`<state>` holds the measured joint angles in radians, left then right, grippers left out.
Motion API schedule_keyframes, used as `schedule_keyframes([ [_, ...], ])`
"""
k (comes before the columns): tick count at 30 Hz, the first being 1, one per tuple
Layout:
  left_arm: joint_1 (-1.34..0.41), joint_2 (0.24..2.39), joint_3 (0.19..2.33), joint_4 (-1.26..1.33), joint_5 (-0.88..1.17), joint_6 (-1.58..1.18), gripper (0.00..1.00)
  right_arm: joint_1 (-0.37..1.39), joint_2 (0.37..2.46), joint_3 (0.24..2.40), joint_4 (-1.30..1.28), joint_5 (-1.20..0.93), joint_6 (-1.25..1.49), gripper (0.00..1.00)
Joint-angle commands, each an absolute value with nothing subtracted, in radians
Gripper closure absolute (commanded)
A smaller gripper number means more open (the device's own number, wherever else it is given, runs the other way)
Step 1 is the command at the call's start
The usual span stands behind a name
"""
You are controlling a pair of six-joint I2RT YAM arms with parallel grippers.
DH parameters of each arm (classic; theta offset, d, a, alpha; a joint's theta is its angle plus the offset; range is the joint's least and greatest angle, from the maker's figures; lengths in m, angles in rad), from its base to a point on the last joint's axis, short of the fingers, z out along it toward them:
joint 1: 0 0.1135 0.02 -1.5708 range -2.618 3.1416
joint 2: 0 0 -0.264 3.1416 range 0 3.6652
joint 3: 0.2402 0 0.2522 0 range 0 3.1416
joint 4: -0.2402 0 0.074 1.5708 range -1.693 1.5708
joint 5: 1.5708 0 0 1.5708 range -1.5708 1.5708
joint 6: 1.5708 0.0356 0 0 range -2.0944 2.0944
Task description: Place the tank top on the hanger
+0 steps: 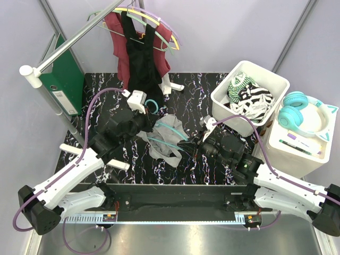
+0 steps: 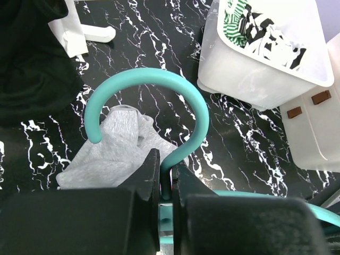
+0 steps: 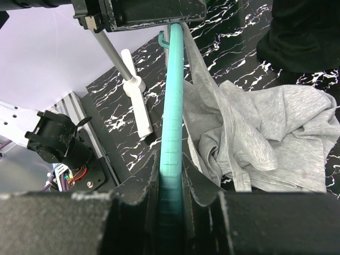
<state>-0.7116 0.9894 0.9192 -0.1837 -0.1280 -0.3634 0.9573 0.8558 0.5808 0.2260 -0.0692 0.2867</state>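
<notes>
Left claw (image 2: 166, 178) is pinching the hanger (image 2: 175, 85) by its neck; right claw (image 3: 171, 183) is gripping its arm. Soft, floppy tank top (image 3: 265, 122) is lying against the hanger; probably pinch its edge.

Mid-frame, the soft light grey knit tank top (image 1: 169, 130) lies bunched on the black marbled surface (image 1: 212, 90). The thin teal plastic hanger (image 2: 143, 74) runs across it between the left pincer (image 2: 166, 162), on the hook's base to its left, and the right pincer (image 3: 171, 164), on the hanger's arm to its right. Behind, at top centre, a black fabric top (image 1: 141, 58) hangs before a maroon fabric top (image 1: 123, 58); a white plastic bin (image 1: 220, 101) stands at right, a green binder (image 1: 66, 79) upper left.
</notes>
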Motion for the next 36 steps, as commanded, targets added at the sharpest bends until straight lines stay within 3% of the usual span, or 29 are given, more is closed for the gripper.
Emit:
schedule_keyframes([
  [1, -0.712, 0.983, 0.933, -0.150, -0.150, -0.333, 1.00, 0.962, 0.845, 0.578, 0.345, -0.078, 0.291, 1.00],
  [7, -0.712, 0.976, 0.948, -0.193, -0.186, -0.304, 1.00, 0.962, 0.841, 0.566, 0.357, -0.078, 0.296, 1.00],
  [9, -0.713, 0.968, 0.946, -0.195, -0.207, -0.299, 1.00, 0.963, 0.851, 0.572, 0.342, -0.077, 0.296, 0.93],
  [12, -0.712, 0.960, 0.948, -0.192, -0.233, -0.269, 1.00, 0.962, 0.857, 0.580, 0.319, -0.071, 0.298, 0.53],
  [13, -0.713, 0.959, 0.948, -0.190, -0.247, -0.252, 1.00, 0.962, 0.857, 0.587, 0.295, -0.064, 0.292, 0.35],
  [15, -0.713, 0.959, 0.939, -0.189, -0.294, -0.232, 1.00, 0.962, 0.850, 0.598, 0.247, -0.045, 0.288, 0.24],
  [16, -0.712, 0.956, 0.928, -0.183, -0.310, -0.213, 1.00, 0.962, 0.842, 0.603, 0.230, -0.038, 0.285, 0.10],
  [18, -0.713, 0.951, 0.913, -0.157, -0.342, -0.196, 1.00, 0.963, 0.812, 0.612, 0.174, -0.011, 0.279, 0.04],
  [25, -0.713, 0.928, 0.867, -0.140, -0.391, -0.178, 1.00, 0.962, 0.629, 0.604, -0.038, 0.202, 0.299, 0.00],
  [30, -0.713, 0.942, 0.858, -0.137, -0.442, -0.189, 1.00, 0.962, 0.615, 0.537, -0.094, 0.172, 0.353, 0.00],
  [36, -0.712, 0.973, 0.818, -0.095, -0.465, -0.173, 1.00, 0.962, 0.753, 0.434, 0.026, 0.092, 0.475, 0.13],
])
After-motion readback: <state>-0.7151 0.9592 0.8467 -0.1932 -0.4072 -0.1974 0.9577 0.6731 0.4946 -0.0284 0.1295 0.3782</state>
